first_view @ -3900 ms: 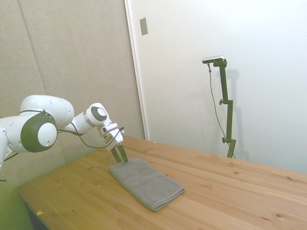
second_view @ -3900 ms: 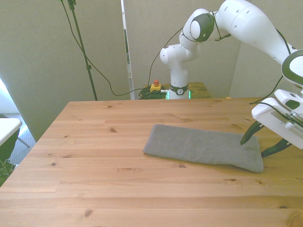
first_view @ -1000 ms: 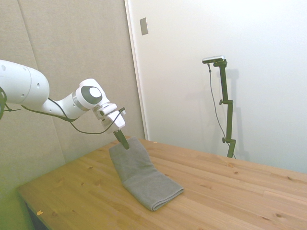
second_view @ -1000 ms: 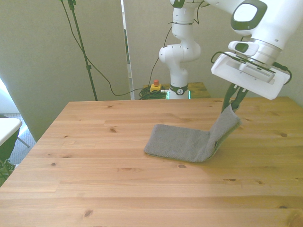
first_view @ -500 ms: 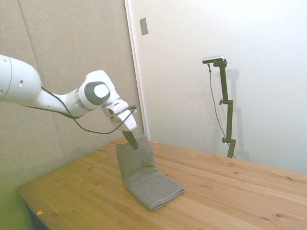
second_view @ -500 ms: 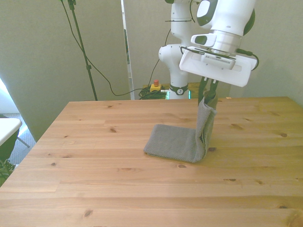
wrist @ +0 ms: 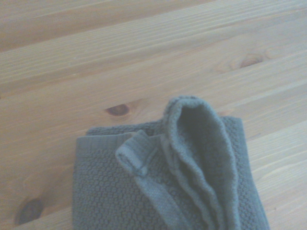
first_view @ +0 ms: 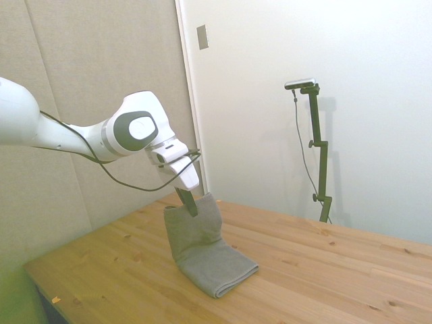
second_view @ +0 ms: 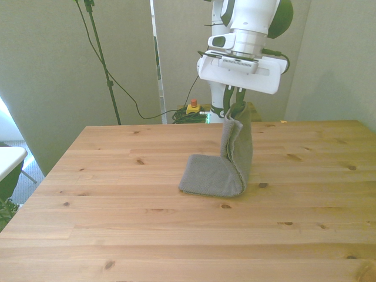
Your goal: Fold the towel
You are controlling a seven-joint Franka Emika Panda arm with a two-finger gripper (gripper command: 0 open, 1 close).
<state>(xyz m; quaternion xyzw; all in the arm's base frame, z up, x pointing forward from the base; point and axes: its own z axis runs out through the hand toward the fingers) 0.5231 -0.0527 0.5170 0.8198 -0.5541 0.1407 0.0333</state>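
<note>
The gripper (second_view: 237, 106) is clamped on one short end of the grey towel (second_view: 226, 161), which is held well above the tabletop (second_view: 117, 194); in the side view the dark fingers (first_view: 187, 201) are seen pinched together over the raised edge. From that pinch the lifted half of the towel hangs nearly upright, slightly bowed, down to a rounded bend, and the other half lies flat on the wood, stretching toward the front view's left. The towel sits near the middle of the tabletop, a little toward the front view's right. In the wrist view the lifted layers (wrist: 201, 158) are seen standing over the flat part, with several plies bunched loosely and one corner curling away from the rest. The step in hand is judged to be the carry-over: the held end should be taken across the flat half toward the free short edge at the front view's left, and lowered only once it is above that edge. A low, even arc is advised, so that the flat half is not dragged along the wood. The travel should be kept in line with the towel's long side, so that the edges meet squarely. The loose plies could slip or splay on release, so the end should be laid right down onto the lower layer before the grip is let go.
</note>
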